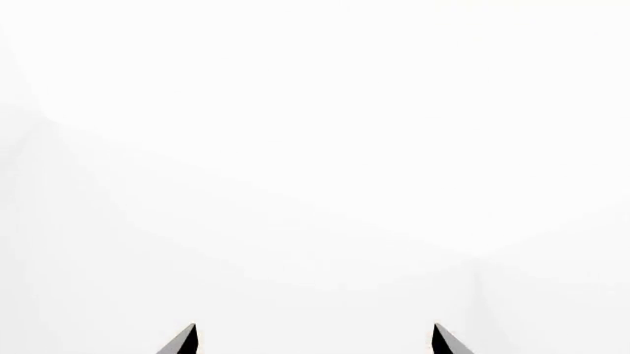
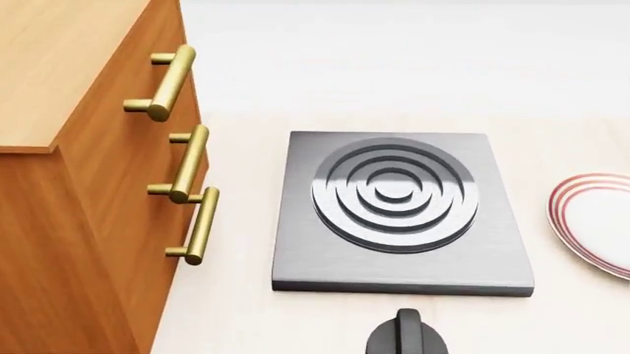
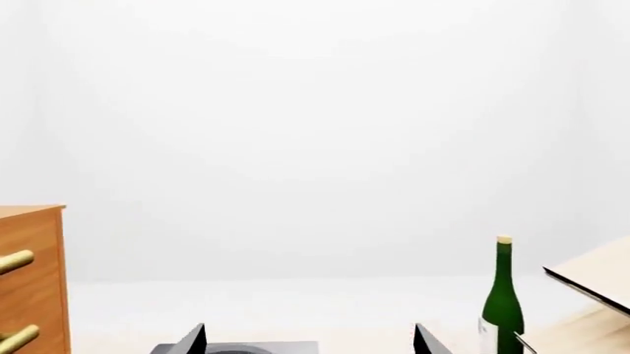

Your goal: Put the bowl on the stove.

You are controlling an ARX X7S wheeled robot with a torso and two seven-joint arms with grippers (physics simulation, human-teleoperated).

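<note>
The stove [image 2: 305, 251] is a flat square dark grey slab with raised concentric rings, lying in the middle of the table in the head view; its far edge shows in the right wrist view [image 3: 265, 346]. The bowl is out of view in all frames. My left gripper [image 1: 315, 341] is open, fingertips wide apart, with only blank white in front of it. My right gripper [image 3: 310, 341] is open and empty, fingertips wide apart, pointing over the stove's edge. Neither gripper shows in the head view.
A wooden drawer cabinet [image 2: 69, 184] with brass handles [image 2: 187, 166] stands left of the stove. A black round knob [image 2: 406, 335] sits in front of it. A white plate with red rim rings [image 2: 595, 221] lies at the right. A green bottle [image 3: 503, 295] and a tilted board [image 3: 595, 276] show at the right.
</note>
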